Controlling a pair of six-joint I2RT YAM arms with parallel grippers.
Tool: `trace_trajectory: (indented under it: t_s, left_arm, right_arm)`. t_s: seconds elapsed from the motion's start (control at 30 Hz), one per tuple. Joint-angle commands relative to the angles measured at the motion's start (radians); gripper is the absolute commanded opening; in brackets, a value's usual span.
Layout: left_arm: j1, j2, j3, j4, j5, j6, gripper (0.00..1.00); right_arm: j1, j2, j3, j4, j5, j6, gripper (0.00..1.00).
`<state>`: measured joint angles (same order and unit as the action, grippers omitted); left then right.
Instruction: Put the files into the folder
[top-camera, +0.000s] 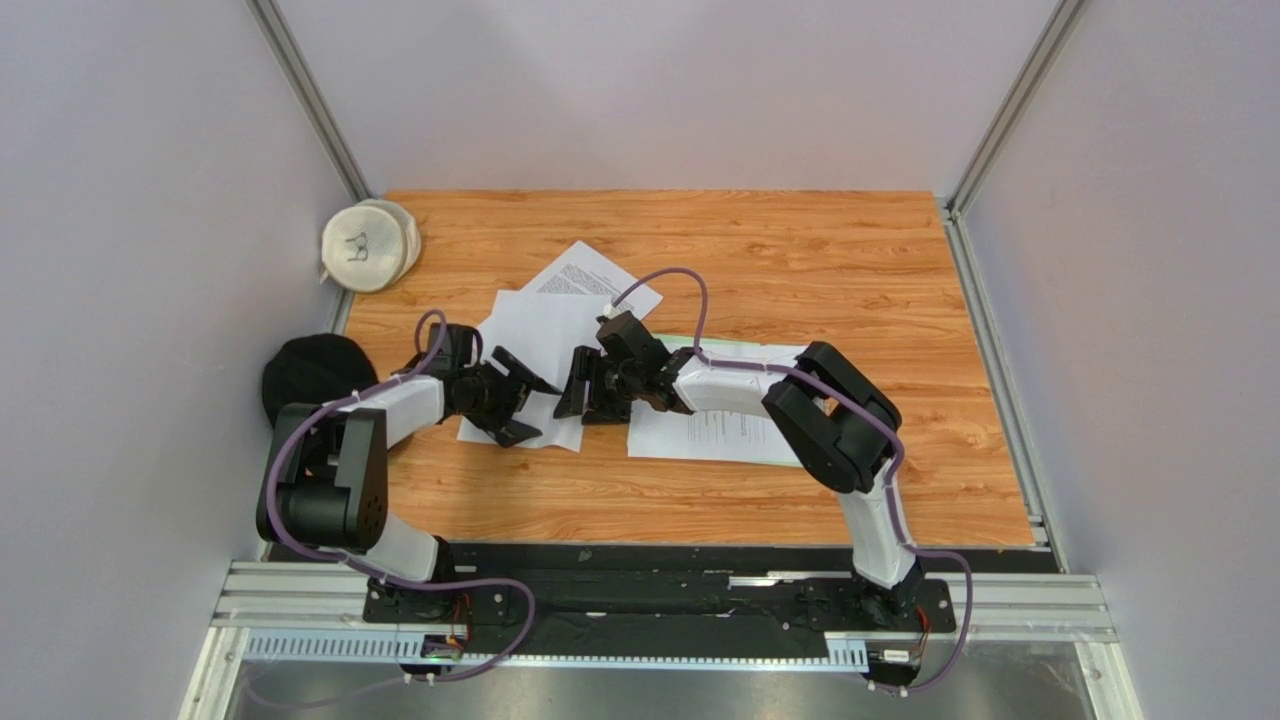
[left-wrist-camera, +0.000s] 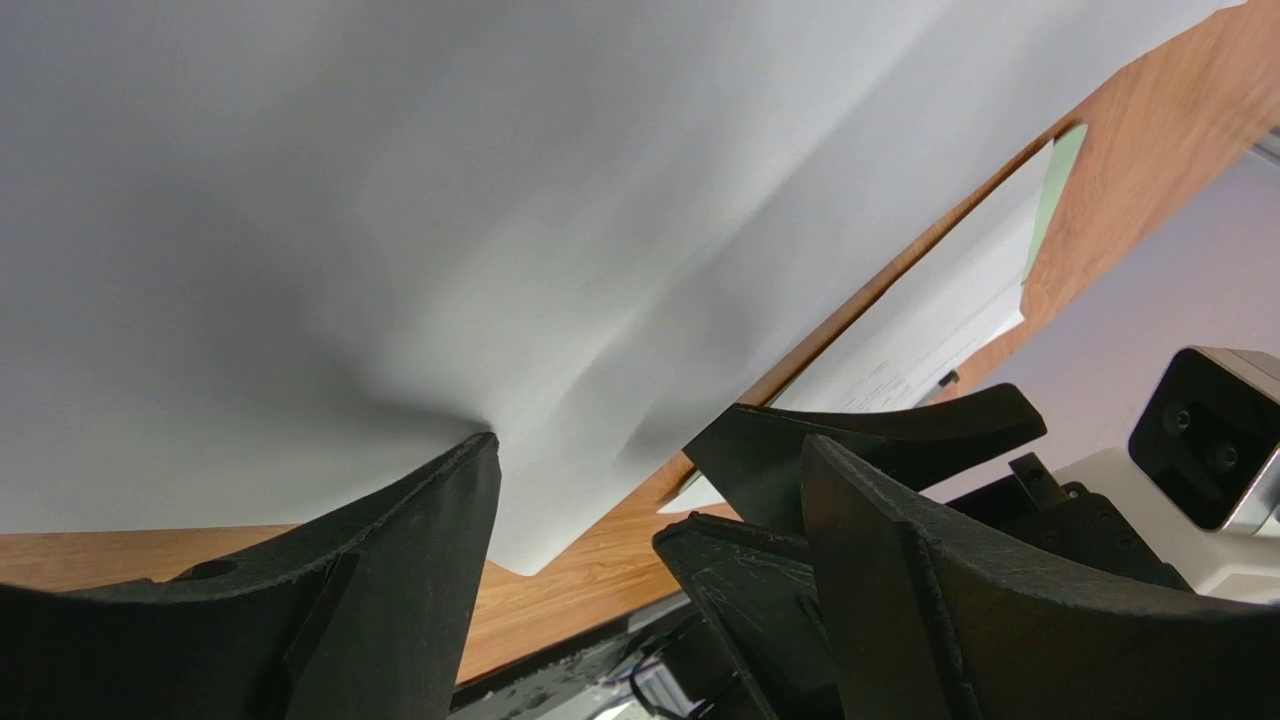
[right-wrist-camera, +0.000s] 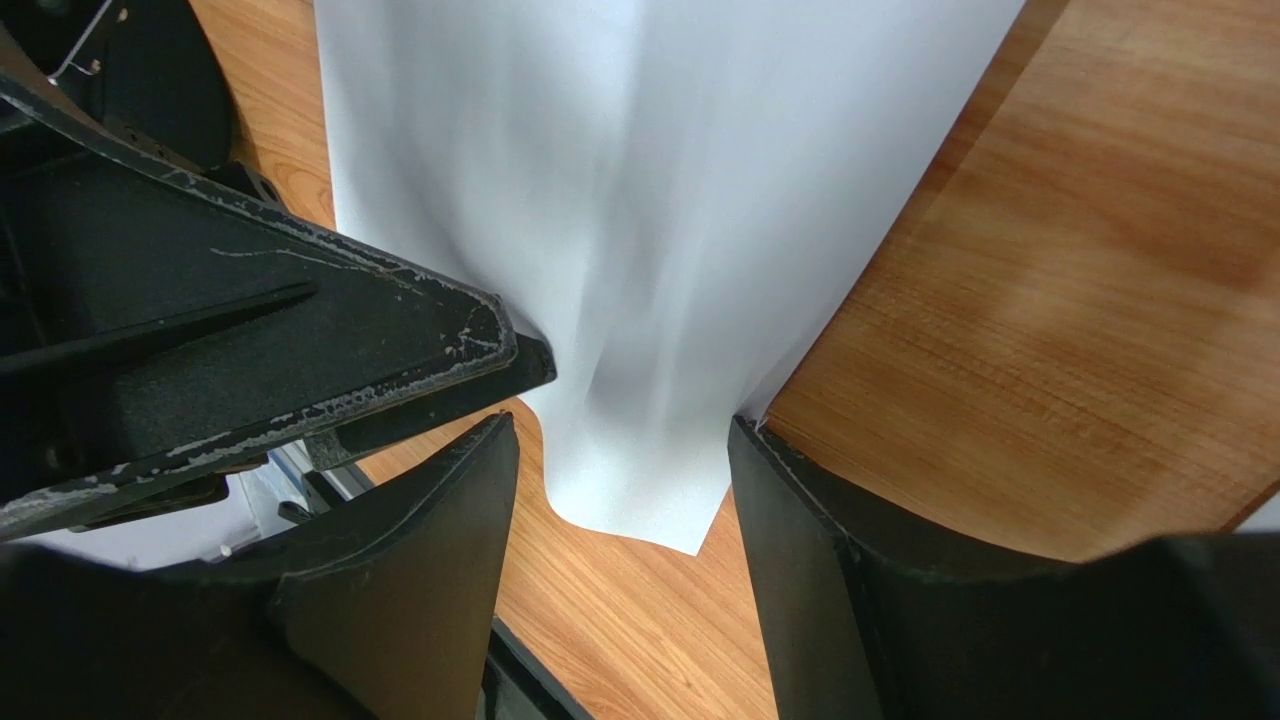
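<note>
While set low at the near edge of one sheet, clamped on nothing: left gripper (top-camera: 522, 401), jaws apart, astride the sheet's near corner; right gripper (top-camera: 576, 386), jaws likewise apart, facing it fingertip to fingertip over that same corner, apparently placed so as to bunch the thin paper up off the table (top-camera: 842, 270) for a pinch. Files (top-camera: 529, 333): three sheets seen, none yet in the folder. Worked sheet, left of centre, creased between the fingers in both wrist views. Printed sheet (top-camera: 594, 278) just beyond, overlapping its far edge. Third printed sheet (top-camera: 706, 435) to the right, under the right forearm. Folder (left-wrist-camera: 1059, 188): only a pale green edge, showing beside that right-hand sheet in the left wrist view; clip not made out. Judged step: freeing the first sheet, flat paper being hard to lift unless buckled.
</note>
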<state>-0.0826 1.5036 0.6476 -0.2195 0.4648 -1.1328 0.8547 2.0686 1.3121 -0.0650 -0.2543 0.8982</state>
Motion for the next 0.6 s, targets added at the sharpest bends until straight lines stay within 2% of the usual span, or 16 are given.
trace_trajectory:
  t_s: [0.0, 0.1, 0.2, 0.33, 0.47, 0.57]
  left_arm:
    - [-0.003, 0.010, -0.043, -0.023, -0.051, 0.007, 0.83]
    - [-0.003, 0.017, -0.052, -0.008, -0.041, 0.001, 0.82]
    - [-0.003, 0.020, -0.055, -0.009, -0.037, 0.004, 0.82]
    - [-0.003, 0.010, -0.054, -0.020, -0.045, 0.013, 0.82]
    - [-0.003, -0.008, -0.022, -0.026, 0.011, 0.039, 0.83]
    - [-0.003, -0.098, 0.021, -0.075, -0.006, 0.091, 0.86]
  right_arm:
    - [-0.006, 0.007, -0.046, 0.085, 0.001, 0.002, 0.61]
    - [-0.014, 0.012, -0.092, 0.186, -0.045, 0.024, 0.63]
    - [-0.039, -0.002, -0.105, 0.215, 0.036, -0.011, 0.70]
    - [-0.060, 0.016, 0.016, -0.074, 0.122, -0.168, 0.75]
    - [-0.051, -0.033, 0.007, -0.114, 0.170, -0.238, 0.81]
    - [-0.051, -0.036, 0.041, -0.189, 0.187, -0.318, 0.81]
